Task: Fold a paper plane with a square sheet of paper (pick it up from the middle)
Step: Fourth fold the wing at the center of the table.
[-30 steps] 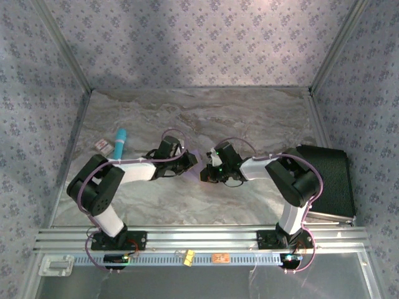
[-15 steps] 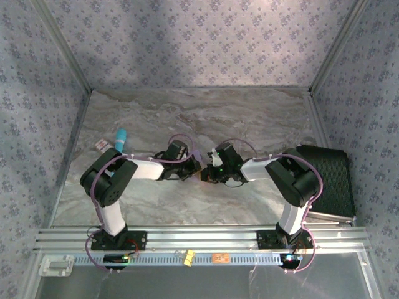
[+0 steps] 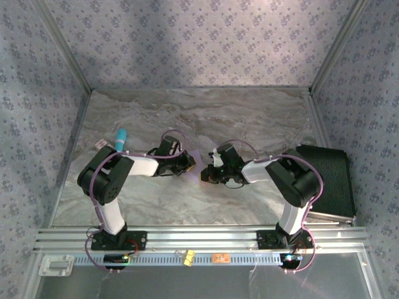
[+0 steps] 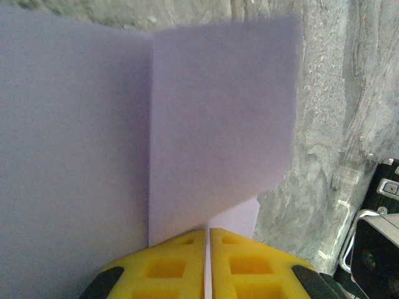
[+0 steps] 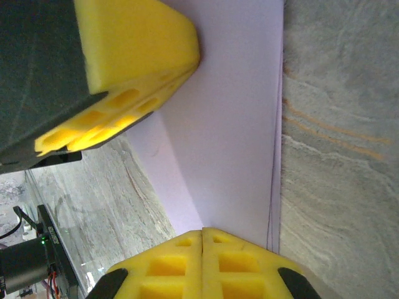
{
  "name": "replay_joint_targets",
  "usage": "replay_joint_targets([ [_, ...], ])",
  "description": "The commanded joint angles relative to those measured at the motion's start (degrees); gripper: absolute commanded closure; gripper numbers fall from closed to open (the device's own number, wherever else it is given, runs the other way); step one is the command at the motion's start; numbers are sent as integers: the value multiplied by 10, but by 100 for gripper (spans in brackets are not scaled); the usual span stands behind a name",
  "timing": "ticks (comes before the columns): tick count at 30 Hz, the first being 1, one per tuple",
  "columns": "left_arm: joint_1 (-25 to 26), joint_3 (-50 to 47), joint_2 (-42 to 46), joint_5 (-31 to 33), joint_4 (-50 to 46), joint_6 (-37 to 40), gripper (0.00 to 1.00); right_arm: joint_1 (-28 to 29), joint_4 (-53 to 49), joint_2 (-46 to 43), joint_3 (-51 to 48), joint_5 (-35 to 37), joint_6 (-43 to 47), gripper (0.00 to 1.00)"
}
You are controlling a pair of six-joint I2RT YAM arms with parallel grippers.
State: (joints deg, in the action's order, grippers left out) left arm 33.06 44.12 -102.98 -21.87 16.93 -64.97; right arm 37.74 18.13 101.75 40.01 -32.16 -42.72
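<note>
the left pincer (image 4: 207, 240), pushed toward the right pincer (image 5: 202, 237) a moment ago, has drawn back, the right pinched shut and the left slightly parted on the thin lavender-purple square sheet of paper (image 4: 218, 124) between them over the grey marbled worktop (image 5: 336, 156) (probably setting a crease; no dart yet).

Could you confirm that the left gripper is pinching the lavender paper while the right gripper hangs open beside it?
Not quite: the right gripper is shut on the lavender paper, its yellow pads pressed together on the sheet's edge, as the right wrist view shows. The left gripper is only resting on it, its fingers slightly parted.
</note>
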Motion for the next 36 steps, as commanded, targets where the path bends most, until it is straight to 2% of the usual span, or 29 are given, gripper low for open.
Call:
replay_joint_targets([
  [1, -20, 3, -16, 25, -16, 20, 89, 5, -88, 23, -27, 36, -3, 100],
  [17, -86, 57, -45, 21, -90, 69, 90, 5, -90, 22, -25, 25, 3, 100],
  [36, -124, 157, -69, 26, -189, 120, 90, 1, -91, 21, -24, 16, 6, 100],
])
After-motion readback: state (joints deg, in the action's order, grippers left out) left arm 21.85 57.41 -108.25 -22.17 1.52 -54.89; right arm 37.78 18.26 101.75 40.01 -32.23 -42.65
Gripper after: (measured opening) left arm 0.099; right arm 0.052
